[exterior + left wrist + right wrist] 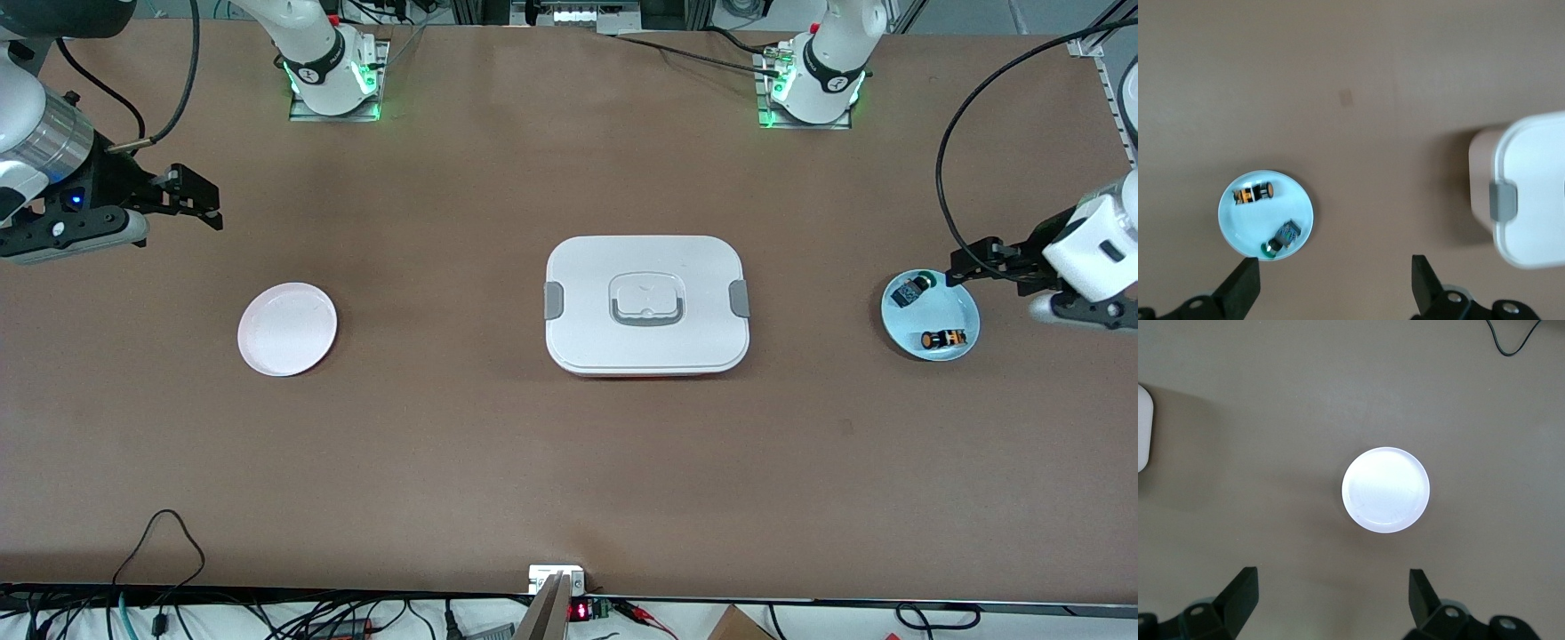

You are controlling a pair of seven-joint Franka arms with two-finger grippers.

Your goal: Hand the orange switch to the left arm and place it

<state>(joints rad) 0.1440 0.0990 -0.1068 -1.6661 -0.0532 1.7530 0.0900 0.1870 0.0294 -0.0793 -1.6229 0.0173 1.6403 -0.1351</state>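
Currently the orange switch (pixel 943 339) lies on its side in a light blue plate (pixel 969 313) toward the left arm's end of the table, nearer the front camera than the green-capped switch (pixel 913 289) sharing that plate. Above the plate's edge hangs the left gripper (pixel 965 264), fingers spread wide and holding nothing. The box (pixel 646 303) sits mid-table, well apart from both plates. Toward the right arm's end, the right gripper (pixel 197 197) hangs wide open and empty, near a pink plate (pixel 287 328).
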